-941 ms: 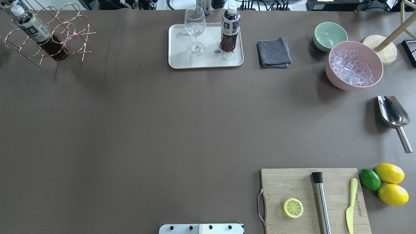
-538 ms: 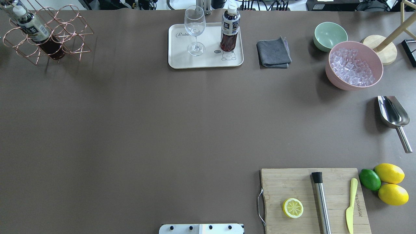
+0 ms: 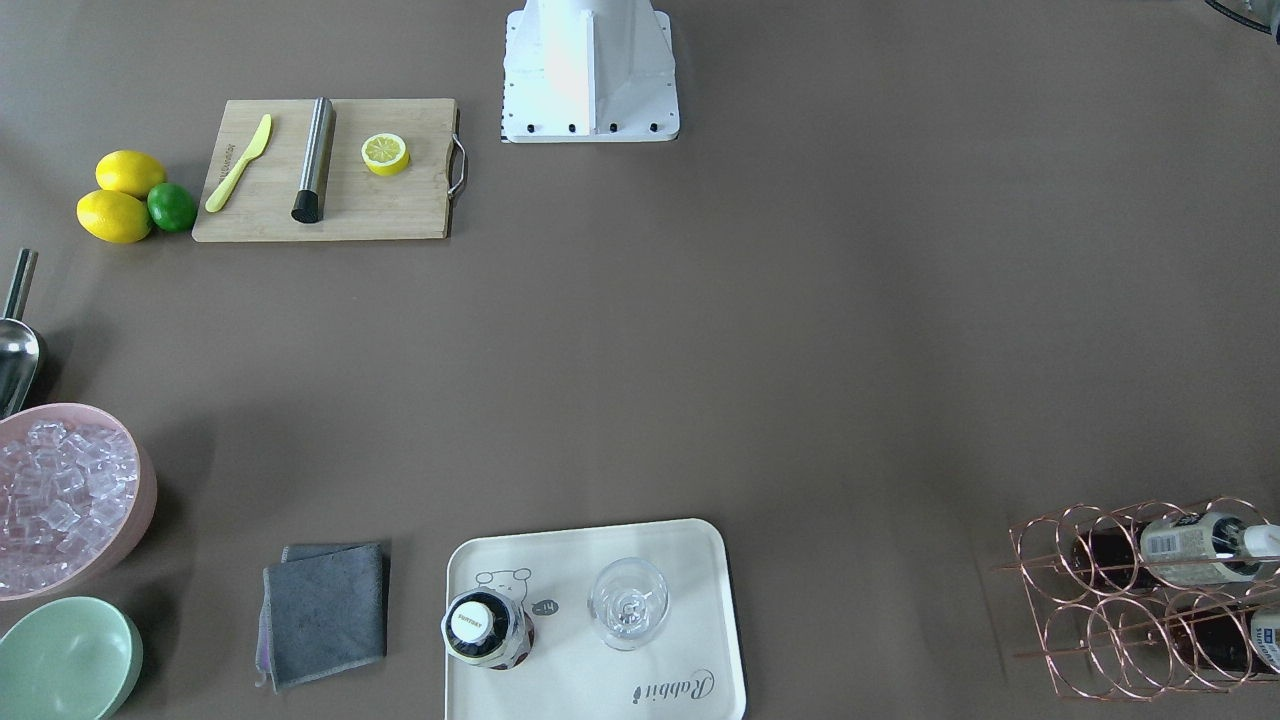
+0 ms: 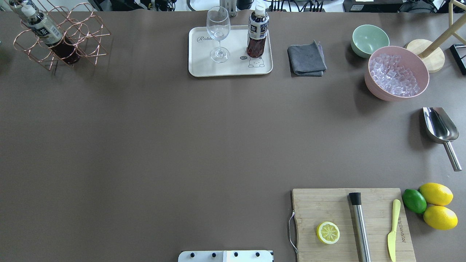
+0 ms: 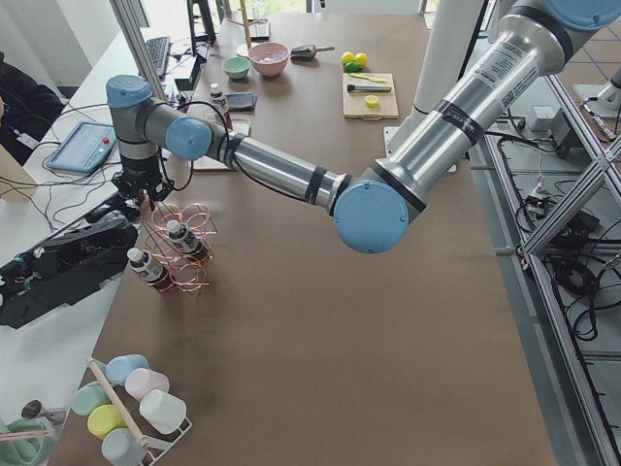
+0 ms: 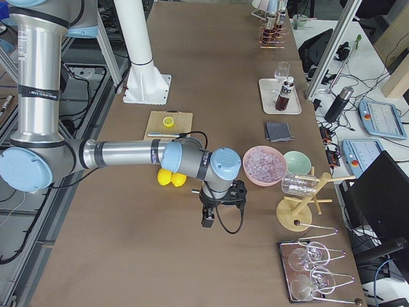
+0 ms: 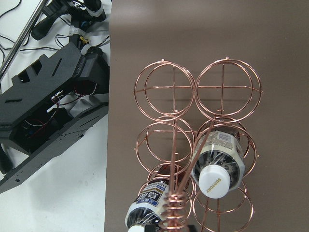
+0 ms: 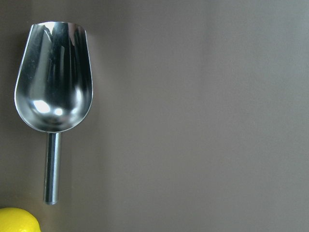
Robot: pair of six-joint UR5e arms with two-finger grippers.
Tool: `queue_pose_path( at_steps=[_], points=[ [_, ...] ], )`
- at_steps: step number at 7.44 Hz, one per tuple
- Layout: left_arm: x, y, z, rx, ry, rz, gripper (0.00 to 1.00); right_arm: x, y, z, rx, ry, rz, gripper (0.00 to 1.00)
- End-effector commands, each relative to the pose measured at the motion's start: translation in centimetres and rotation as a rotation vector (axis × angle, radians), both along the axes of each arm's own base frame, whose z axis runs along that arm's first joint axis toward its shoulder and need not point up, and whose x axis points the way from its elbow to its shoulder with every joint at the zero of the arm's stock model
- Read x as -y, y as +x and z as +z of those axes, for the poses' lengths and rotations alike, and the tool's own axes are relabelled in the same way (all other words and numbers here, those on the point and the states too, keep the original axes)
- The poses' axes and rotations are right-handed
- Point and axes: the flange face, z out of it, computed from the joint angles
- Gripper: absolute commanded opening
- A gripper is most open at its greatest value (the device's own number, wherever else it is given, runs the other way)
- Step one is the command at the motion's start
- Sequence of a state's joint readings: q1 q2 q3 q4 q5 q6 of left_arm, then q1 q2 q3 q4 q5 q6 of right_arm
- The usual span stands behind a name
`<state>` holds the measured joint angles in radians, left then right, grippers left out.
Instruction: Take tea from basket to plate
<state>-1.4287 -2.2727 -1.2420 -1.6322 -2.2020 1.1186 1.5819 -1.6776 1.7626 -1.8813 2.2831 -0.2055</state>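
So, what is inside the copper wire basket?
A tea bottle and a second bottle sit in near rings of the basket, caps toward the wrist camera. The two far rings are empty. The bottles hide their own bottoms.

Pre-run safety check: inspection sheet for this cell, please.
Surface: brown table, no spills seen.
Job's things: one tea bottle upright on the tray beside a wine glass; two bottles sit in the wire rack.
Clutter: ice bowl, green bowl, cloth, scoop, cutting board with lemon half, steel rod, knife; lemons, lime.
Grippers: left gripper closed on the rack's handle, right gripper over the scoop.
Cables: one cable loops at right gripper; loose wiring beside the rack.
Surroundings: glass stand, cups, tablet.
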Motion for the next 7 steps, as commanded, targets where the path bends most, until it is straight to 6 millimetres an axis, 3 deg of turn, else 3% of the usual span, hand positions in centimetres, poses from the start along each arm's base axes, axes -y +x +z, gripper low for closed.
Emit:
queue_pose_path(
  at_steps=[1,3,7],
  points=[
    [0.0,1.8,0.1,-0.001,-0.009,0.002,0.00,1.4,0.2,-0.8,-0.007,0.033,0.001,1.00],
    [0.0,2.9,-0.2,0.005,-0.003,0.014,0.00,1.6,0.2,-0.6,-0.005,0.073,0.004,1.00],
    [0.1,3.0,-0.3,0.006,-0.002,0.015,0.00,0.2,0.7,1.8,-0.021,0.025,0.009,1.00]
  ],
)
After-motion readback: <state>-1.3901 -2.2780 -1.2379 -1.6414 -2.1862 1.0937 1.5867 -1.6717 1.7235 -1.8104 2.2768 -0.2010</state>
